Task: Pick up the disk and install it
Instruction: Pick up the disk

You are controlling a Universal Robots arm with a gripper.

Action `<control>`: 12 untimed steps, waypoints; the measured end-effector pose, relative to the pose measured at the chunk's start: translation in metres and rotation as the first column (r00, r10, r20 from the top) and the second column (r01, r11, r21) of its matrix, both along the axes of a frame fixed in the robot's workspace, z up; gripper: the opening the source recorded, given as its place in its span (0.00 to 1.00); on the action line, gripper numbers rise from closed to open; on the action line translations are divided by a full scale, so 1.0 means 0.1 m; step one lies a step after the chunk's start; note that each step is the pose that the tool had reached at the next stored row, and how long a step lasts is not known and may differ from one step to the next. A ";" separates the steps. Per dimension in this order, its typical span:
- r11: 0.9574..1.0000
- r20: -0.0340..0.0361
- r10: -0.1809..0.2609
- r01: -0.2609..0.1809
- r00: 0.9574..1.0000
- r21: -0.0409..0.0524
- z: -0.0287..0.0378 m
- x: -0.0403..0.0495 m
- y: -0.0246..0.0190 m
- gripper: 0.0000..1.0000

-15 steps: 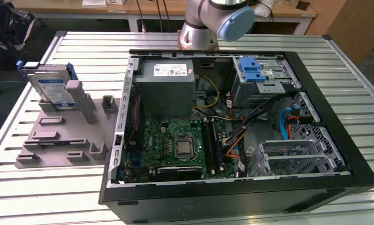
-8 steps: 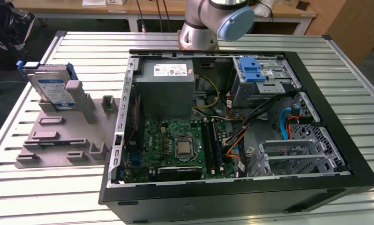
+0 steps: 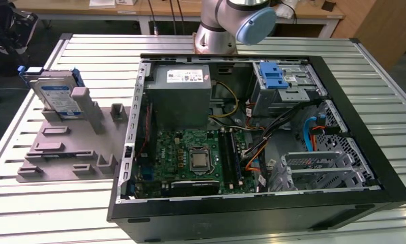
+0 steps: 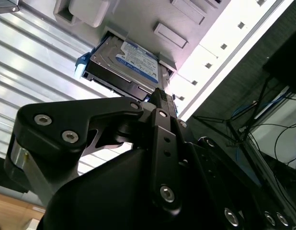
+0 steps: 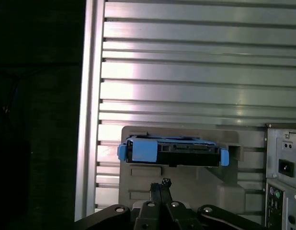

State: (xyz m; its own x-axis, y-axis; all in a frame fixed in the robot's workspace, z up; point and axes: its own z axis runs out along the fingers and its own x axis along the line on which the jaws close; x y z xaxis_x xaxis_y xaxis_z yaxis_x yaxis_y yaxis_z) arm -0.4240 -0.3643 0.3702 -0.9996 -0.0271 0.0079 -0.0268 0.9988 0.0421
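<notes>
Exterior view: bright, even overhead light, soft shadows inside the PC case (image 3: pixel 257 218). First wrist view: strong glare on the table slats (image 5: pixel 186 91), pitch dark off the table edge. Second wrist view: slats blown out white, gripper (image 4: pixel 158 95) backlit, v. dark.

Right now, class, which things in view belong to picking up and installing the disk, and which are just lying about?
Job: disk, upright in the grey holder; gripper, fingers shut, empty, aimed at the disk; open computer case.
Lying about: power supply; motherboard; blue bracket in the case.
</notes>
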 end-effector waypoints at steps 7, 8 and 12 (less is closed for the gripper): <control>0.998 0.000 0.061 -0.061 0.998 0.000 -0.001 0.000 0.000 0.11; 0.997 0.000 0.071 -0.071 0.997 0.000 -0.001 0.000 0.000 0.11; 0.994 0.000 0.110 -0.110 0.994 0.000 -0.001 0.000 0.000 0.11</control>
